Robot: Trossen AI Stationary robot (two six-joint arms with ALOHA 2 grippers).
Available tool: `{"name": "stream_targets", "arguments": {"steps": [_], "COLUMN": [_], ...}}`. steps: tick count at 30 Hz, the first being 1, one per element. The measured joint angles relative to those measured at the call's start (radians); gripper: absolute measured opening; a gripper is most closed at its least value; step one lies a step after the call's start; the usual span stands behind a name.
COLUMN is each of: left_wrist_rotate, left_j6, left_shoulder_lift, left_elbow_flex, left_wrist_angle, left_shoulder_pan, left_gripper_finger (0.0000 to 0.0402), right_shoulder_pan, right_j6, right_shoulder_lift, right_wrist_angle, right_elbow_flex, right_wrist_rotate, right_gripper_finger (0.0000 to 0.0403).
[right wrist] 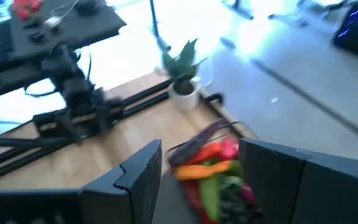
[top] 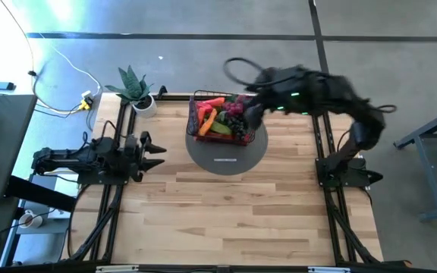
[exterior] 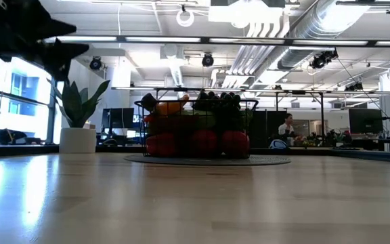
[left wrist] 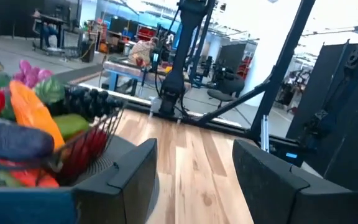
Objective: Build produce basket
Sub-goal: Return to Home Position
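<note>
The black wire basket [top: 221, 120] stands on the flat grey round disc [top: 226, 152] at the table's far middle, heaped with toy produce [top: 217, 115]: carrots, peppers, green pieces, dark grapes. It also shows in the low view [exterior: 196, 129]. My right gripper [top: 250, 114] hovers above the basket's right side, open and empty; its wrist view looks down on the produce [right wrist: 213, 165]. My left gripper [top: 158, 152] waits at the table's left, open and empty, with the basket [left wrist: 73, 149] beside it in its wrist view.
A potted green spiky plant [top: 136, 89] in a white pot stands at the table's far left corner. Cables lie on the floor beyond the table's far left. Bare wooden tabletop [top: 226, 220] spreads in front of the disc.
</note>
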Motion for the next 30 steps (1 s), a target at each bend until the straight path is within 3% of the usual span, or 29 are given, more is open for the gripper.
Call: {"name": "stream_targets", "arguments": {"steps": [8, 13, 20, 30], "left_wrist_rotate": [-0.051, -0.054, -0.049, -0.048], "left_j6": [-0.030, -0.030, 0.028, 0.050], "left_shoulder_lift": [0.031, 0.063, 0.088, 0.088], "left_elbow_flex": [-0.049, -0.049, -0.049, -0.049], "left_wrist_angle": [0.014, 0.013, 0.014, 0.014], "left_shoulder_pan": [0.000, 0.000, 0.001, 0.001], "left_gripper_finger": [0.0200, 0.0200, 0.0200, 0.0200], "right_shoulder_pan": [0.000, 0.000, 0.000, 0.000], "right_j6": [-0.080, -0.118, -0.135, -0.118], "right_shoulder_lift": [-0.194, -0.329, -0.605, -1.019], "right_wrist_angle": [-0.126, -0.147, -0.037, 0.305], "right_elbow_flex": [-0.002, -0.098, -0.460, -1.055], "right_wrist_rotate": [0.101, 0.132, 0.190, 0.128], "right_gripper_finger": [0.0197, 0.0197, 0.0197, 0.0197]}}
